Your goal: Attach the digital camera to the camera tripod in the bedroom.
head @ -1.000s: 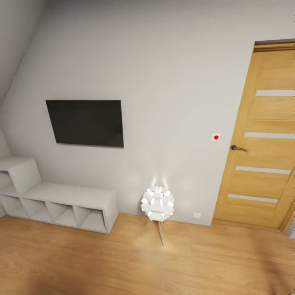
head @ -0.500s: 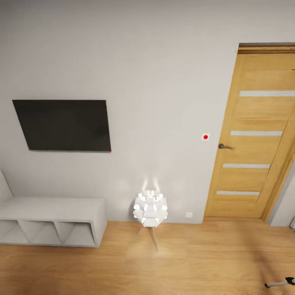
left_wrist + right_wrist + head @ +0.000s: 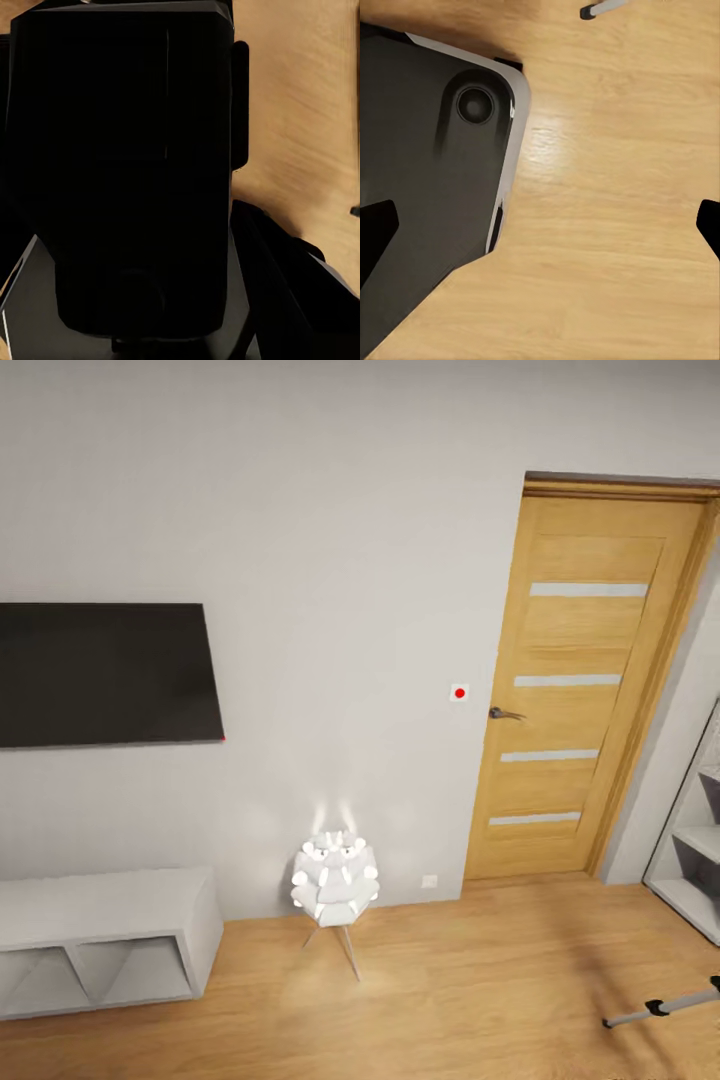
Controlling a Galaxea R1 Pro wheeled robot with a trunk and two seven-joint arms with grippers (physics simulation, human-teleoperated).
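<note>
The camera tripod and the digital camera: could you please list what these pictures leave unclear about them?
- camera tripod: in the head view a single silver leg with a black foot shows; the picture's right edge cuts off the rest.
- A large black shape fills most of the left wrist view; whether it is the digital camera cannot be told.
- Gripper states: right open and empty; left appears to hold the black shape.

Home bedroom: wall television (image 3: 105, 673), door (image 3: 578, 685)

Wide bare plank floor (image 3: 480, 990) across the foreground, free to pass. Obstacles: globe lamp (image 3: 335, 880) on thin legs near the wall, low cubby shelf unit (image 3: 105, 940) at left, white shelving (image 3: 695, 850) at right, tripod leg (image 3: 665, 1005) lying low at far right. Door (image 3: 575, 680) shut.
</note>
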